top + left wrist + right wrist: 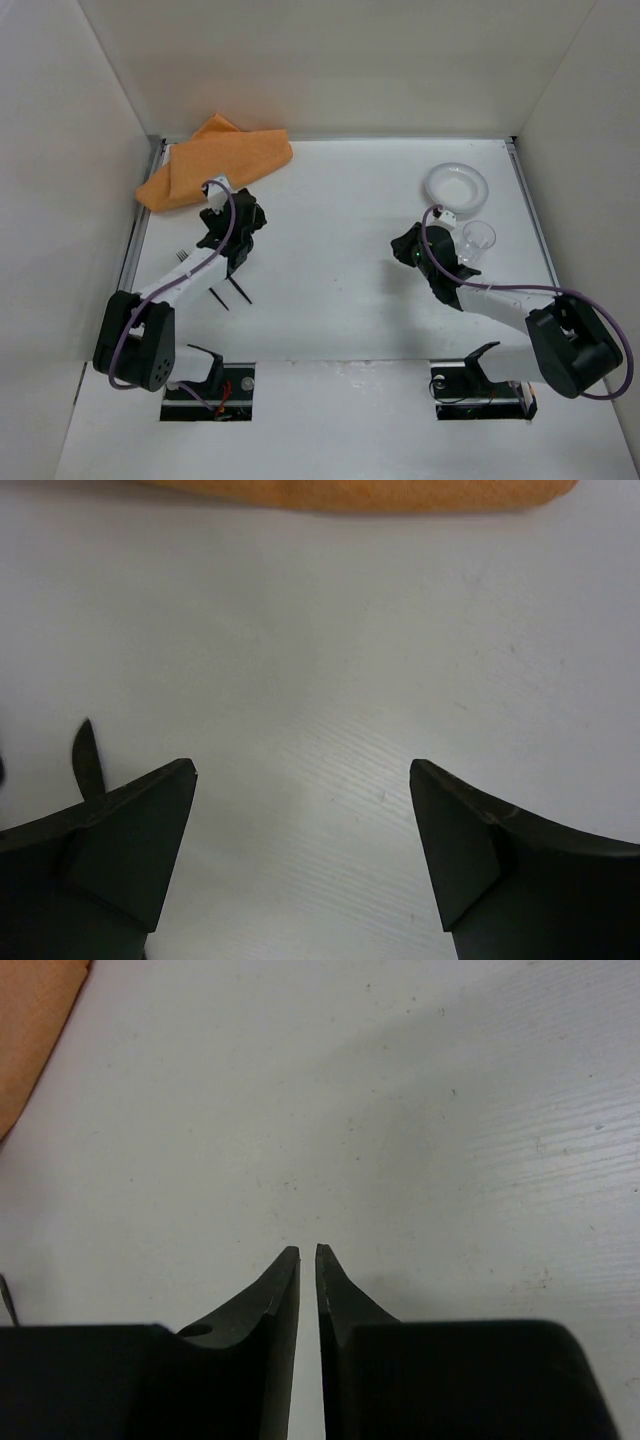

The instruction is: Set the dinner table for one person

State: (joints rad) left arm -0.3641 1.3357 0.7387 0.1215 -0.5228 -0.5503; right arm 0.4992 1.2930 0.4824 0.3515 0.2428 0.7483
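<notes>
I saw the left hand [302, 780] spread wide over bare table [330, 250] (near the orange cloth [215, 160]); the right hand [308, 1252] was closed, holding nothing.

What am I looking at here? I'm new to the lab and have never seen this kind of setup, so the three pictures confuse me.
These are two robot arms bolted at the near edge of a white table. The overhead picture comes from a fixed camera above and behind them. The other two come from cameras on each wrist, looking past that arm's own black fingers.

The left gripper is open, with bare table between its fingers. The right gripper is shut and holds nothing.

On the table lie a crumpled orange cloth at the far left, a white bowl at the far right, and a clear plastic cup just in front of the bowl. Thin dark cutlery lies beside the left arm.
</notes>
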